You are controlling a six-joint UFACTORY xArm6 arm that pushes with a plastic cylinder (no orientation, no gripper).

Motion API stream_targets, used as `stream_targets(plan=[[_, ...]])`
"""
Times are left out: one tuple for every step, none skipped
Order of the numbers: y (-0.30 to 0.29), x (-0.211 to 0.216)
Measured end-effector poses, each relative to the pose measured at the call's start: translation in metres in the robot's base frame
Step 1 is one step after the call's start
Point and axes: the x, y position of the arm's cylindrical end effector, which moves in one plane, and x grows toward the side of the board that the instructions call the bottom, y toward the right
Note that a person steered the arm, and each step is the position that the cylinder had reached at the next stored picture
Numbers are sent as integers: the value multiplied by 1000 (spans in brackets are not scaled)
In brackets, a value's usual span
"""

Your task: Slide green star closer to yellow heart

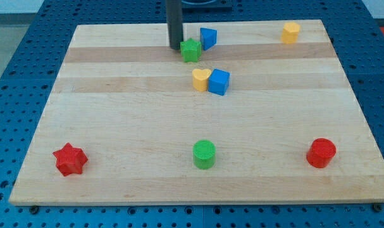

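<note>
On the pale wooden tabletop [116,126], my tip [175,48] rests just left of the small green star block [191,50], near the view's top, with a blue block [208,38] at the star's upper right. The yellow heart block [200,80] lies just below the star, touching a blue cube [219,82] on its right. The arm carries no pincer, only the dark rod.

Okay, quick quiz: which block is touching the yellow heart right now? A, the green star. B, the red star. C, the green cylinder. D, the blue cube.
D: the blue cube sits right against the yellow heart on the view's right, while the green star lies apart above it, beside my tip.
</note>
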Motion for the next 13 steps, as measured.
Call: stream_targets(plan=[[-14, 9], [-6, 2], [18, -6], [36, 3], [57, 9], [68, 18], [73, 27], [75, 32], [75, 34], [75, 36], [78, 42], [81, 48], [85, 50]])
